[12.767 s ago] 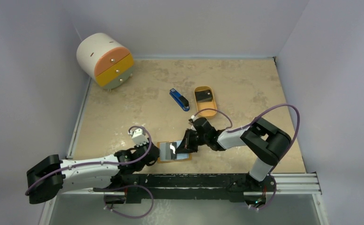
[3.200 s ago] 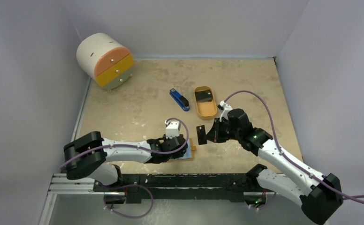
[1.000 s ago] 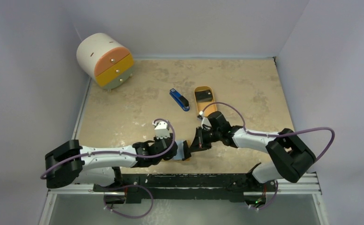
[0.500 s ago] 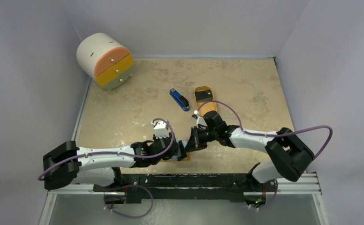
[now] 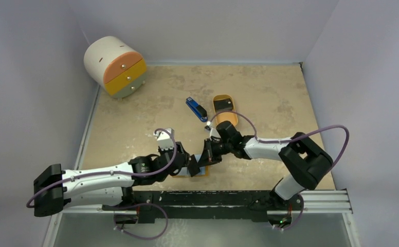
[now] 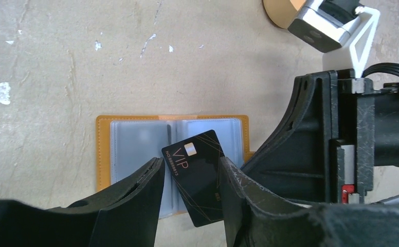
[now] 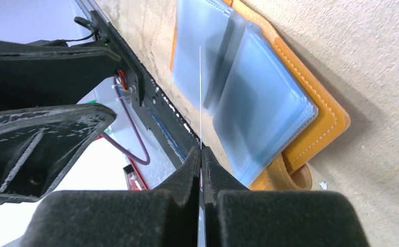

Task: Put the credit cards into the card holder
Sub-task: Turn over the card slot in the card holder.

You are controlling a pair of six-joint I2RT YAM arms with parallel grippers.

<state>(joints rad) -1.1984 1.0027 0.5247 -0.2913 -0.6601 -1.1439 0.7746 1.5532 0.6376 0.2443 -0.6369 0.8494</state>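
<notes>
The orange card holder (image 6: 103, 154) lies open on the table near the front edge, its clear sleeves facing up; it also shows in the top view (image 5: 201, 172) and the right wrist view (image 7: 318, 110). My right gripper (image 7: 201, 150) is shut on a black VIP credit card (image 6: 197, 177), held on edge just above the sleeves (image 7: 259, 103). My left gripper (image 6: 191, 163) is open just above the holder, its fingers either side of the card without touching it. A second dark card (image 5: 223, 105) lies in the oval orange tray (image 5: 229, 118).
A blue-and-black stapler (image 5: 197, 109) lies left of the tray. A round white drawer unit (image 5: 116, 64) with orange and yellow drawers stands at the back left. The black rail (image 5: 213, 198) runs along the front edge, close to the holder.
My right gripper has carried the card left, over the open holder. My left arm has drawn back a little to the left, with its gripper still over the holder.
</notes>
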